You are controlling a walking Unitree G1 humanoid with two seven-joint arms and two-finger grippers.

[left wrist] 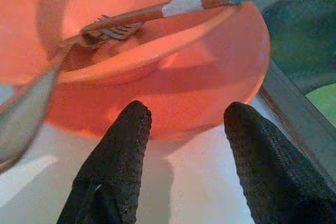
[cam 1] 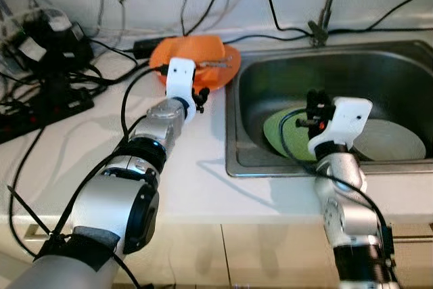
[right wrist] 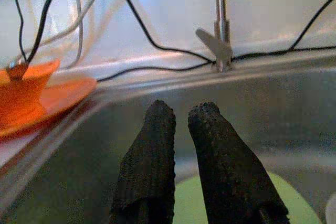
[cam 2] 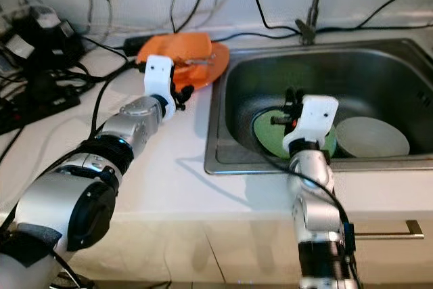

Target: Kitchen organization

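An orange bowl [cam 1: 193, 52] stands on an orange plate [cam 1: 229, 69] on the white counter, just left of the sink. A fork [left wrist: 113, 30] with a white and blue handle and a spoon [left wrist: 26, 108] rest in the bowl. My left gripper [left wrist: 186, 114] is open, low over the counter right at the plate's near rim, with nothing between its fingers. My right gripper [cam 1: 312, 109] hovers inside the sink above a green plate [cam 1: 279, 133], shut and empty. Beside the green plate lies a pale grey plate [cam 1: 389, 140].
The steel sink [cam 1: 338, 59] has a tap [cam 1: 328, 1] at its back rim. Black cables run along the back wall. A power strip and chargers [cam 1: 47, 99] crowd the counter's left side. Cabinet fronts lie below the counter edge.
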